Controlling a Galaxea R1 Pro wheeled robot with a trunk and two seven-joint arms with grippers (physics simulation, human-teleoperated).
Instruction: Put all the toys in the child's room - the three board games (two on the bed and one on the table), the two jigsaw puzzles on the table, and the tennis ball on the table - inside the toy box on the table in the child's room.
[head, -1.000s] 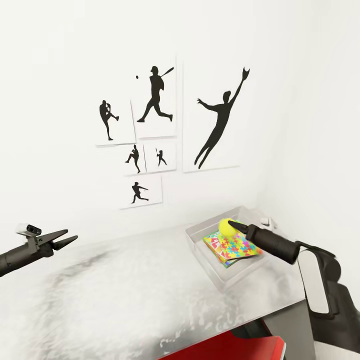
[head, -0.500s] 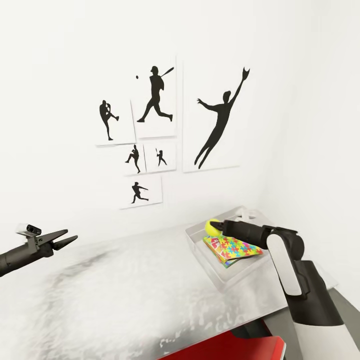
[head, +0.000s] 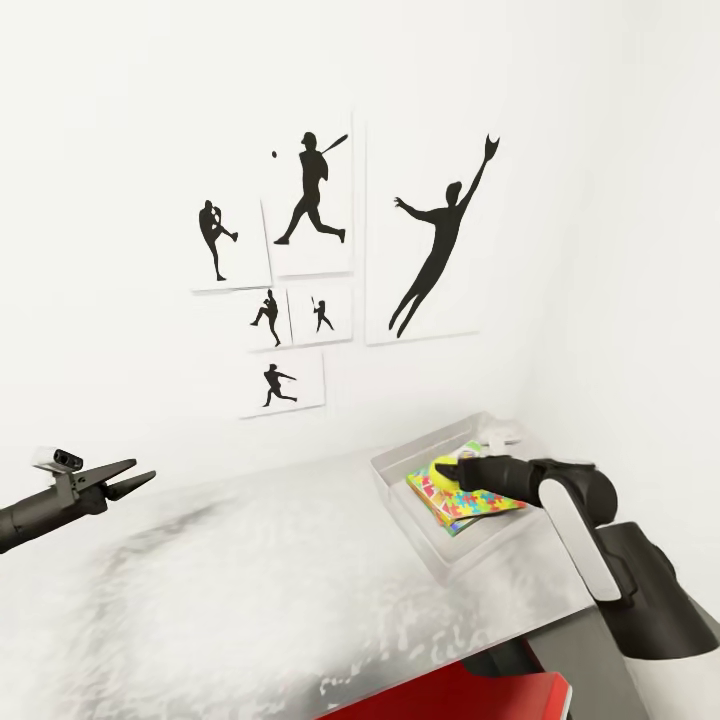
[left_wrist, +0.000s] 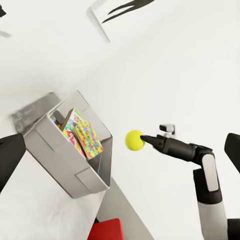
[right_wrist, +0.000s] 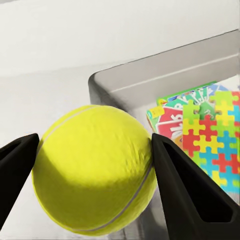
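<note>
Gripping the tennis ball (head: 441, 470), the right gripper (head: 452, 471) is seen from the head over the toy box (head: 400, 492), above a jigsaw puzzle (head: 480, 503); the left gripper (head: 135, 477) is held wide open, well apart from the toy box. By the left wrist, the ball is shown beside the box. By the right wrist, the ball is pinched between both fingers (right_wrist: 185, 195).

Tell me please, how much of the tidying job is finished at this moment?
Partly done: a jigsaw puzzle and a game box already lie in the toy box. In hand: the right gripper holds the tennis ball over the box, not yet released. I cannot count the stacked toys, so what remains is unclear. The left gripper is open, empty.
</note>
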